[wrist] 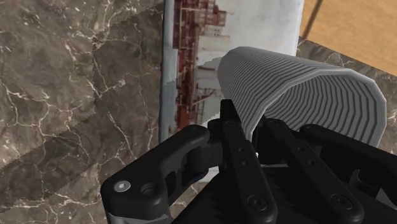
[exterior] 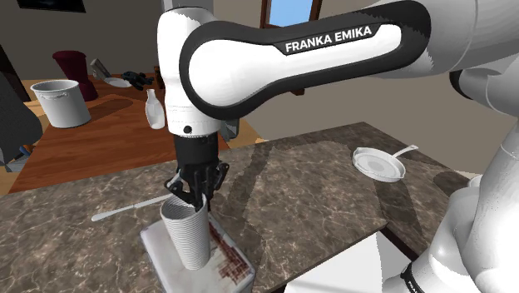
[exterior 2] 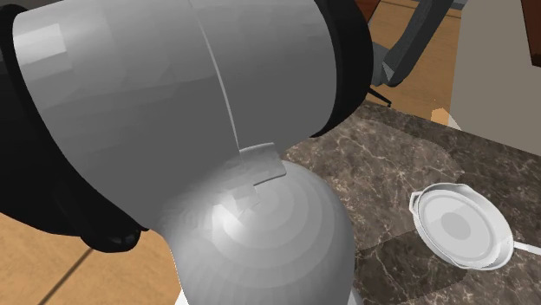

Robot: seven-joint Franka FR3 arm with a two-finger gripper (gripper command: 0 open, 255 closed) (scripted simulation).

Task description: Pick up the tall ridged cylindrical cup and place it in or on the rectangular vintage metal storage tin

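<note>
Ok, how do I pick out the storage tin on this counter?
On the dark veined counter, look at the edge under the tool. The tin is the flat pale rectangular box beneath the ridged cup, the only thing with a reddish printed picture, unlike the round white pan.

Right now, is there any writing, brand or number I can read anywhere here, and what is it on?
"FRANKA EMIKA": white letters on the arm's black cover.
Red print on the tin: too blurred to read.
Ridged cup, held in the gripper: no writing.
</note>
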